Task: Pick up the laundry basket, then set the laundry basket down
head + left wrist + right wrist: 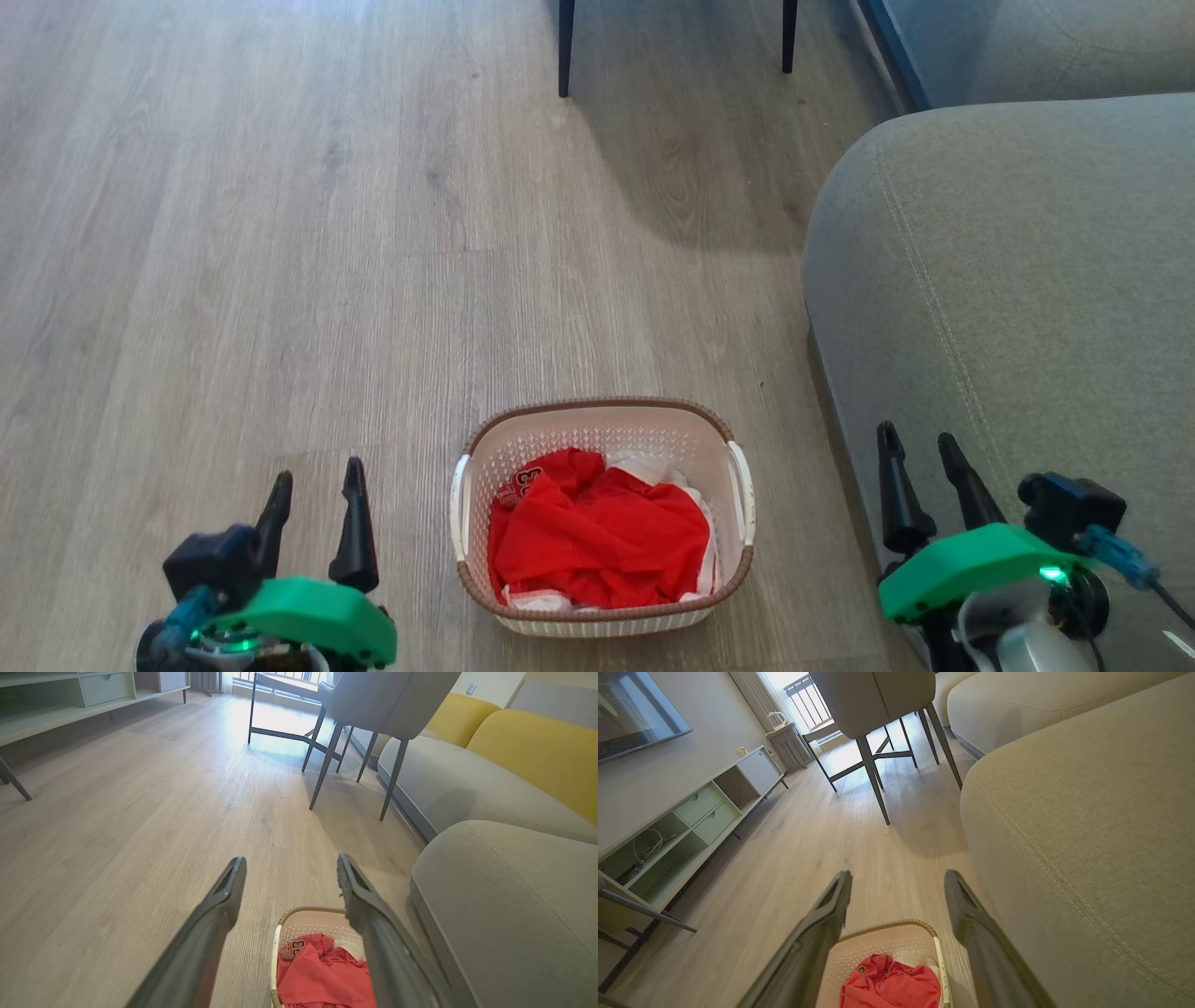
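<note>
My left hand (318, 469) and my right hand (915, 433), both released, with the laundry basket (607, 434) between them.
Each hand is spread wide and holds nothing. The laundry basket stands upright on the wooden floor (280, 280), apart from both hands and near the side of the grey sofa (1008, 280). Red clothes (597, 537) with some white cloth lie inside it.
</note>
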You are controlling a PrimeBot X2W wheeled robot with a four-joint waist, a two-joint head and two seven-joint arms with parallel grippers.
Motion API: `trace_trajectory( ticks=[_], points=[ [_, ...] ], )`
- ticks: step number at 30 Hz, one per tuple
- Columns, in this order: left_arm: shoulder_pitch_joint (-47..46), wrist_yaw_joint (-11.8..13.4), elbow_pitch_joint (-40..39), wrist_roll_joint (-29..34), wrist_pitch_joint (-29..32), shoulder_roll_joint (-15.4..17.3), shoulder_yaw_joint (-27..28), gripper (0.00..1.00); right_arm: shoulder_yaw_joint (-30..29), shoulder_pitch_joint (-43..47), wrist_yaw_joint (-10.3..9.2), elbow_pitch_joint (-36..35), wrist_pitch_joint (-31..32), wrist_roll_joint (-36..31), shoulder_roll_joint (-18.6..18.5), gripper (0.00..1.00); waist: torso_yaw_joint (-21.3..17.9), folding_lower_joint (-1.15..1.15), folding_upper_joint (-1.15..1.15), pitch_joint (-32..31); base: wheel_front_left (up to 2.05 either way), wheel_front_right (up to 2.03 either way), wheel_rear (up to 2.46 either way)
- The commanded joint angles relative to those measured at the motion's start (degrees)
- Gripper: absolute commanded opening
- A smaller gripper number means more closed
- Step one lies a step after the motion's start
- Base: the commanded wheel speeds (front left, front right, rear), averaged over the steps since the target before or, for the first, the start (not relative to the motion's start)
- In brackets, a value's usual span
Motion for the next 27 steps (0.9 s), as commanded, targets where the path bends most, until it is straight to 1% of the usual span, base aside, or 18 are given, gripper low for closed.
trace_trajectory(
  ticks=[1, 16, 27],
  points=[
    [-1.1, 0.4, -2.5, 1.5, -0.9, 0.9, 1.1, 1.00, 1.4, -1.5, -0.07, -2.2, -0.9, -1.4, -0.6, 1.00, 0.0, 0.00, 0.00, 0.0, 0.00, 0.00, 0.00],
    [0.0, 1.7, -4.0, 12.0, -3.5, 0.9, 0.1, 1.00, 2.7, -1.6, -0.08, -3.2, -3.4, -11.0, -0.7, 1.00, -0.1, 0.00, 0.00, 0.2, 0.00, 0.00, 0.00],
    [0.6, 2.0, -4.4, 19.2, -5.2, 0.5, -0.3, 1.00, 3.8, -1.7, -0.09, -3.6, -5.2, -17.8, -0.8, 1.00, -0.1, 0.00, 0.00, 0.6, 0.00, 0.00, 0.00]
  ],
)
